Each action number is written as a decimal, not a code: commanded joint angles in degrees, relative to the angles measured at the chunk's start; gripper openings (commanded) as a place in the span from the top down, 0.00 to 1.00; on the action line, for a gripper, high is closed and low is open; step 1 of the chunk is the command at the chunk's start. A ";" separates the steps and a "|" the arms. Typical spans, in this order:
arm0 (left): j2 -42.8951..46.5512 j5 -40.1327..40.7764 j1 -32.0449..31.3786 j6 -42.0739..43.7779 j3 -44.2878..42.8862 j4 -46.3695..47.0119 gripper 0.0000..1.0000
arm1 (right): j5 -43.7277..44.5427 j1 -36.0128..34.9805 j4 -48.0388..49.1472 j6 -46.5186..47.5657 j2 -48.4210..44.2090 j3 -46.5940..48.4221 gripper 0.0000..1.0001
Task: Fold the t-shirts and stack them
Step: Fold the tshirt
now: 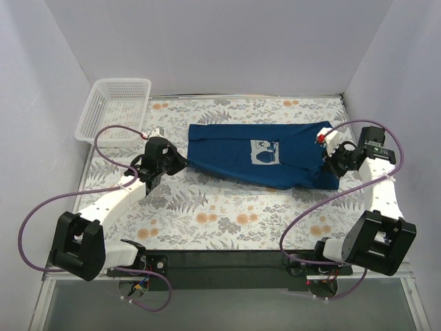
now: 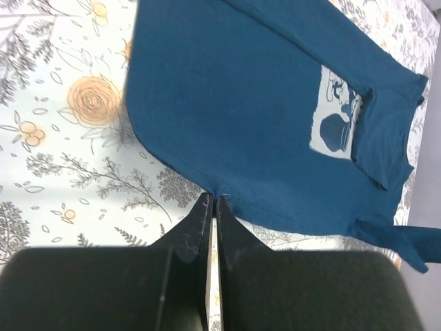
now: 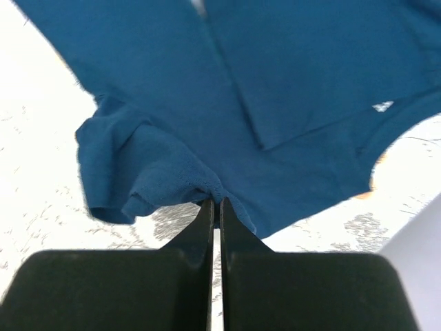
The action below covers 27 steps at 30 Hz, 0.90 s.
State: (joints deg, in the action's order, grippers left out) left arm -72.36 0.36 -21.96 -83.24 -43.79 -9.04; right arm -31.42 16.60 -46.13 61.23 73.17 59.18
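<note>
One navy blue t-shirt (image 1: 234,153) lies partly folded across the middle of the floral table, its pale cartoon print (image 1: 264,152) facing up. My left gripper (image 1: 182,164) is at the shirt's left edge. In the left wrist view the jaws are shut (image 2: 212,200), pinching the fabric edge of the t-shirt (image 2: 241,103). My right gripper (image 1: 328,161) is at the shirt's right end. In the right wrist view its jaws are shut (image 3: 215,201) on a bunched edge of the t-shirt (image 3: 289,83), and a small white mark (image 3: 382,106) shows near the hem.
A white mesh basket (image 1: 114,107) stands at the far left corner, partly off the tablecloth (image 1: 220,214). White walls close in the table on the left, back and right. Purple cables loop beside both arms.
</note>
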 commanded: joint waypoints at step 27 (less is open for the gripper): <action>-14.73 -4.49 5.52 8.53 -13.77 -2.56 1.00 | -4.09 3.09 18.09 -17.46 11.20 12.10 0.99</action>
State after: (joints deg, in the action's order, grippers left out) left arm -86.15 -3.18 -16.82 -77.23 -54.41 -10.70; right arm -33.54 19.49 -31.09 46.19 83.61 68.69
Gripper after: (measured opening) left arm 0.021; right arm 0.013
